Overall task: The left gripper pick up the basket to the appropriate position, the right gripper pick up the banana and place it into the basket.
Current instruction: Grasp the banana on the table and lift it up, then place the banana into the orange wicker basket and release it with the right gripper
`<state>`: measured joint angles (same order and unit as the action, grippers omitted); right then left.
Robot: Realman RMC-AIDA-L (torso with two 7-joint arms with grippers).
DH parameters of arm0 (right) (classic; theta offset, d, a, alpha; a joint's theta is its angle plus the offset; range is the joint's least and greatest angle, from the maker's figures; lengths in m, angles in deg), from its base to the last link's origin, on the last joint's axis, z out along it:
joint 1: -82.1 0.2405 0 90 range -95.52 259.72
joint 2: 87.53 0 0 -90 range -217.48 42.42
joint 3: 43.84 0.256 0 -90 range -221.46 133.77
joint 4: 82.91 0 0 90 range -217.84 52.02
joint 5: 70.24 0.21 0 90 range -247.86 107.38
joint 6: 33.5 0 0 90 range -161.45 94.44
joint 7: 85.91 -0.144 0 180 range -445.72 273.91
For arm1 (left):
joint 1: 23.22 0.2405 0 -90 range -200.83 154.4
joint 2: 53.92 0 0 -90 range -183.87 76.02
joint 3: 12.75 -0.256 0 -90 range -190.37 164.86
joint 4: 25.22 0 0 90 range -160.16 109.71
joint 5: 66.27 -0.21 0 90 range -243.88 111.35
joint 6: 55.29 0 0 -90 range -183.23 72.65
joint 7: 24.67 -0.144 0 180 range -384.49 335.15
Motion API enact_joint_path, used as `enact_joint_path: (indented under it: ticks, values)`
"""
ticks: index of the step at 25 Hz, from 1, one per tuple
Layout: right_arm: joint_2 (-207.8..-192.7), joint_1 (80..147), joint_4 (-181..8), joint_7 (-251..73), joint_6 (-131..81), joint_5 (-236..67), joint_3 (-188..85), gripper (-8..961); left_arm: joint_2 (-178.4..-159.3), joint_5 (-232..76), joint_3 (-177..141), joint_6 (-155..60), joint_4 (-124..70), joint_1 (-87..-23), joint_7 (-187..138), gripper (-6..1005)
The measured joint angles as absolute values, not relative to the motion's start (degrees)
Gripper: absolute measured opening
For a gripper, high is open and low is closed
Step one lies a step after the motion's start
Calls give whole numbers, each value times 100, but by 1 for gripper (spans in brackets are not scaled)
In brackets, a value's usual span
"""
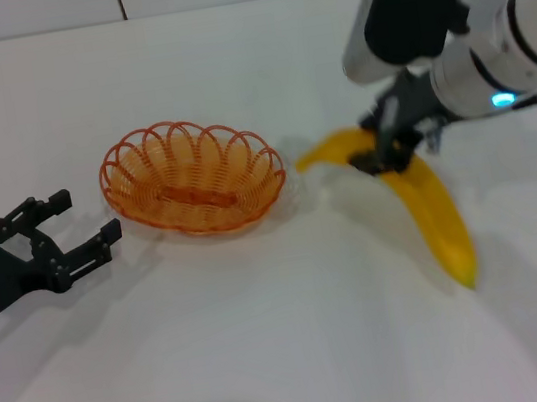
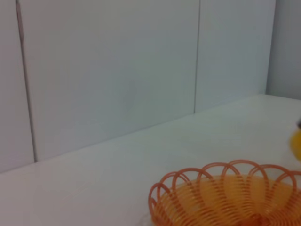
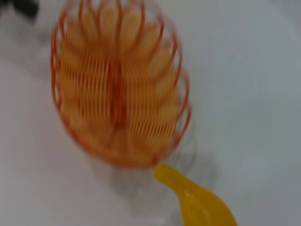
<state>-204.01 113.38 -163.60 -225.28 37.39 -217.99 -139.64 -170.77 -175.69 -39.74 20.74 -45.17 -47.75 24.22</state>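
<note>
Right gripper [image 1: 383, 152]: fingers apparently pinching banana [image 1: 432, 212] near its stem end; its long axis trails away from the fingers. Basket [image 1: 191, 176]: on counter [image 1: 292, 359], left of those fingers. Left gripper [image 1: 71, 230]: fingers spread, beside basket rim.

A lab-like test bench: bare white table [image 1: 269, 342], plain panelled wall [image 2: 117, 70]

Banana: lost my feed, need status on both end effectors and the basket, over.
Right end effector shut on banana. Left end effector open, beside basket, not touching. Basket empty on table. Nothing in the way.
</note>
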Motion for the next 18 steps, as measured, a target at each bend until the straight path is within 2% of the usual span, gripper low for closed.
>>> enact_joint_path:
  ticks: [5, 18]
  values:
    - [-20409, 11256, -17008, -22173, 3644, -21343, -13998, 466, -17083, -17569, -3973, 2073, -4515, -4767, 2419, 810]
    - [-20434, 12626, -16351, -21980, 2940, -20850, -14856, 461, -17080, -17568, -3973, 2073, -4387, -4875, 2405, 804]
